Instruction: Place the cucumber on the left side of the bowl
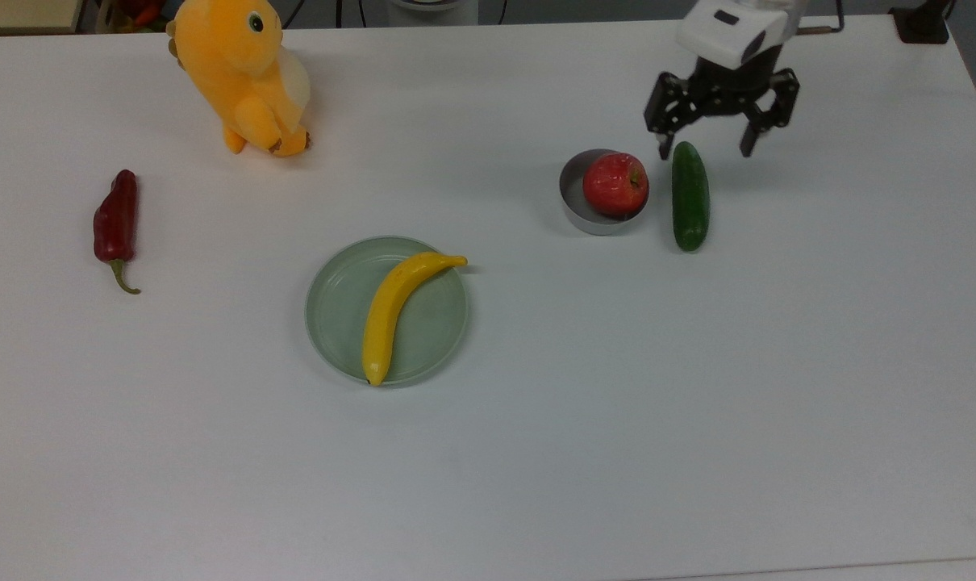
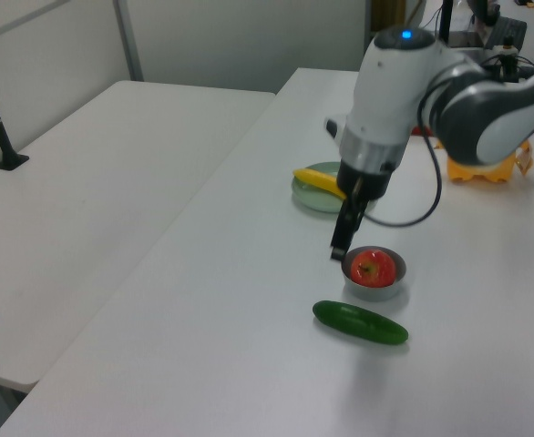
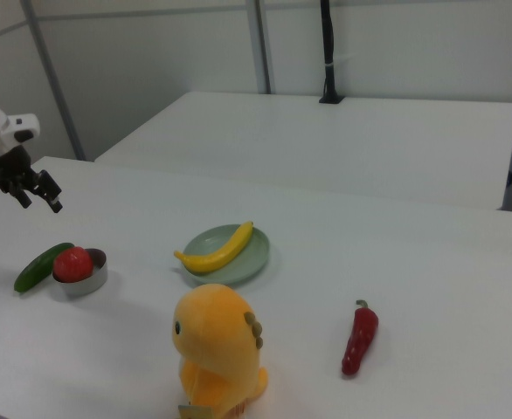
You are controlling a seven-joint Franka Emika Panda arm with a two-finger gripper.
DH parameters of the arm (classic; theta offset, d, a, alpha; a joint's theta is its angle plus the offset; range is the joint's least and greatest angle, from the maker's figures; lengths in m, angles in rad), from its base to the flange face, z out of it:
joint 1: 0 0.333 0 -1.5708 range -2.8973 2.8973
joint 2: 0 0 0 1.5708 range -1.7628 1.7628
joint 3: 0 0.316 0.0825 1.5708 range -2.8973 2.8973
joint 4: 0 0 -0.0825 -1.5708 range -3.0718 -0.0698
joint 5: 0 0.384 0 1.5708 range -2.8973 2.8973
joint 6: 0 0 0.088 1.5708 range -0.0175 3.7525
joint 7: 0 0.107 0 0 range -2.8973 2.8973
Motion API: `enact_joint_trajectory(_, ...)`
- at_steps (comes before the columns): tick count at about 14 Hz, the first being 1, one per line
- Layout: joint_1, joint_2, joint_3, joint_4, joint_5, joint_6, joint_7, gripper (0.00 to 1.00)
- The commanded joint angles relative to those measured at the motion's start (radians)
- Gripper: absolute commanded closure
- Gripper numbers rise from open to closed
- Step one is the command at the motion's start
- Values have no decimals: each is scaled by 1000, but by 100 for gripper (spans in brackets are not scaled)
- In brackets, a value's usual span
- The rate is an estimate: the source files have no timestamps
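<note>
The jaws point(image 1: 704, 150) stand wide open and hold nothing, hanging in the air in the upper right of the top view, above the far end of the cucumber point(image 1: 690, 195) and clear of it. In the left view the jaws point(image 2: 339, 249) hang just above the bowl's left rim, in the middle of the frame; in the right view they point(image 3: 39, 200) sit at the far left edge, above the cucumber point(image 3: 39, 266).

Taking the top view from its lower edge upward: the white desk point(image 1: 617, 420) is bare across the lower half. Next comes a pale green plate point(image 1: 335, 315) left of centre, with a yellow banana point(image 1: 397, 308) lying slantwise across it, its tip reaching over the rim at the upper right. At the left edge lies a dark red chilli pepper point(image 1: 116, 223), well apart from everything else. Right of centre the cucumber lies flat on the desk, running lengthwise up the frame, just beside the small grey metal bowl point(image 1: 573, 202) on the top view's right; a narrow strip of desk shows between them. In the left view the cucumber point(image 2: 360, 322) lies below the bowl point(image 2: 374, 284). A red apple point(image 1: 615, 184) sits in the bowl, filling most of it. Farthest up, at the upper left, stands an orange plush toy point(image 1: 242, 73).
</note>
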Motion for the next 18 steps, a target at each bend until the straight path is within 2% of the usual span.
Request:
enact_joint_trajectory(1, -63, -139, -8, -45, -3, -209, -78, 0)
enact_joint_trajectory(3, -97, -172, -46, -44, -3, -268, -168, 0)
enact_joint_trajectory(4, -111, -192, -102, -41, 11, -271, -252, 0)
enact_joint_trajectory(7, -128, -227, -222, -30, 111, -272, -336, 0)
enact_joint_trajectory(8, -131, -233, -245, -10, 147, -288, -367, 0)
enact_joint_trajectory(13, -135, -258, -331, 53, 184, -432, -430, 0)
enact_joint_trajectory(15, -135, -259, -370, 70, 204, -443, -434, 0)
enact_joint_trajectory(18, -135, -255, -423, 94, 282, -440, -546, 0)
